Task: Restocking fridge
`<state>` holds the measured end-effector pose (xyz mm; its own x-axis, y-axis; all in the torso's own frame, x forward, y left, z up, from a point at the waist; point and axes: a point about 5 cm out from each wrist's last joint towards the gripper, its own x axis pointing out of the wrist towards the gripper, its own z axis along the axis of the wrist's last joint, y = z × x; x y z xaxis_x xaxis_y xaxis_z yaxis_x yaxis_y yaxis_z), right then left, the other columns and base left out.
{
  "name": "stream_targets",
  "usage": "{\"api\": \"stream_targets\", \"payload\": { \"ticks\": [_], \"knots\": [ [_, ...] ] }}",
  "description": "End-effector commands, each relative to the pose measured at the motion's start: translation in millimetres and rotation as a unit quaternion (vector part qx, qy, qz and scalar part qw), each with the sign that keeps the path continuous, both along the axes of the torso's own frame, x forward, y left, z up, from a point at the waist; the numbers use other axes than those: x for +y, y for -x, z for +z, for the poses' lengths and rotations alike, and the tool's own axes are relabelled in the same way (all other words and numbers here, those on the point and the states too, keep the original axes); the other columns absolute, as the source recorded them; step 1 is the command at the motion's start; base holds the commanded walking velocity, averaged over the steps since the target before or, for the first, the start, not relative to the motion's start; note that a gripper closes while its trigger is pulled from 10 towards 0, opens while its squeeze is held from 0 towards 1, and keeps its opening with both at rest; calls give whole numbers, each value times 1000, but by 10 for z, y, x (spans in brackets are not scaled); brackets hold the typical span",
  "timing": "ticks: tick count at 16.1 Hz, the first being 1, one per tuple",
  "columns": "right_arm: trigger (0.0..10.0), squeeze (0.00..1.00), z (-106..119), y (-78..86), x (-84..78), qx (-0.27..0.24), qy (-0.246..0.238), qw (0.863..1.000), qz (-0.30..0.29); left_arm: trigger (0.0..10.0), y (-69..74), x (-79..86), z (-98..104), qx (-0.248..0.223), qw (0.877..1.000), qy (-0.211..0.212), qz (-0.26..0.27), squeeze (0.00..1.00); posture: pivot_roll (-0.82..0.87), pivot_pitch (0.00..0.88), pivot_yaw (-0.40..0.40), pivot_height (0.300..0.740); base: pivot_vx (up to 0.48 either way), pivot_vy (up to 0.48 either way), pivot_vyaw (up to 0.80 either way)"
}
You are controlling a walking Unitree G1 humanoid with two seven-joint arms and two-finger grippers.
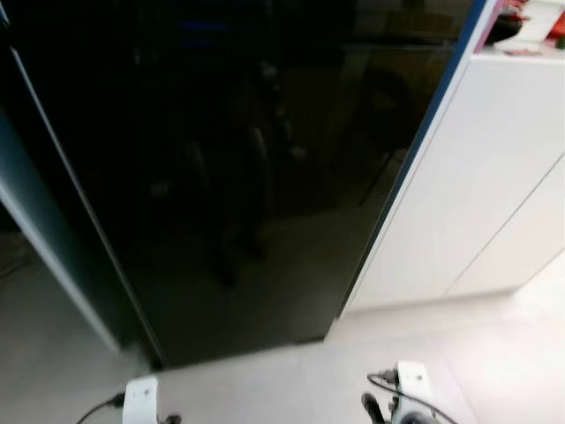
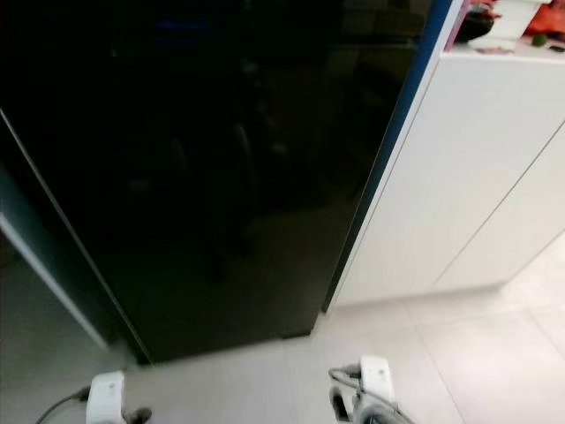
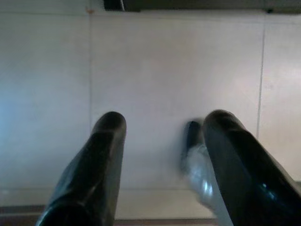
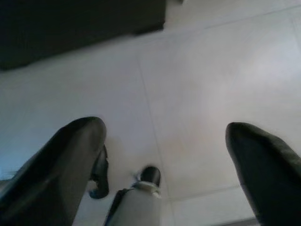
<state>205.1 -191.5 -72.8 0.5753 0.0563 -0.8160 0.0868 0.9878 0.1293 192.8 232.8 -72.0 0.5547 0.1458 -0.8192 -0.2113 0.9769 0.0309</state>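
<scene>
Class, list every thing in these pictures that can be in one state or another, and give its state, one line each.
Fridge: door shut, glossy black front.
White cabinet: doors shut.
Left gripper: open, empty, hanging over the floor tiles.
Right gripper: open wide, empty, hanging over the floor tiles.
Things on the cabinet top: too blurred to tell.

No readable text anywhere: fridge (image 1: 238,159) door is plain black gloss, cabinet (image 1: 477,177) beside it unmarked.
</scene>
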Motion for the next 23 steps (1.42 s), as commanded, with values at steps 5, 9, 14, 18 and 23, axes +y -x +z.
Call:
{"api": "stream_targets", "payload": {
  "ticks": [5, 9, 14, 18, 23],
  "knots": [
    [10000, 0, -8, 18, -16, 3, 4, 1000, 0, 10000, 64, -13, -37, 14, 1000, 6, 0, 0, 57, 0, -59, 740, 0, 0, 0],
    [10000, 0, -6, 16, -16, 3, 4, 1000, 0, 10000, 62, -13, -36, 14, 1000, 6, 0, 0, 57, 0, -59, 740, 0, 236, 0],
    [10000, 0, -4, 12, -18, 3, 3, 1000, 0, 10000, 60, -14, -35, 13, 1000, 6, 1, 0, 59, 0, -61, 740, 0, 286, 0],
    [10000, 0, -3, 10, -16, 3, 3, 1000, 1, 10000, 58, -12, -34, 13, 1000, 6, 2, 0, 59, 0, -62, 740, 0, 480, 0],
    [10000, 0, -2, 7, -15, 3, 2, 1000, 1, 10000, 55, -12, -33, 13, 1000, 6, 3, 0, 59, 0, -62, 740, 0, 480, 0]
  ]
}}
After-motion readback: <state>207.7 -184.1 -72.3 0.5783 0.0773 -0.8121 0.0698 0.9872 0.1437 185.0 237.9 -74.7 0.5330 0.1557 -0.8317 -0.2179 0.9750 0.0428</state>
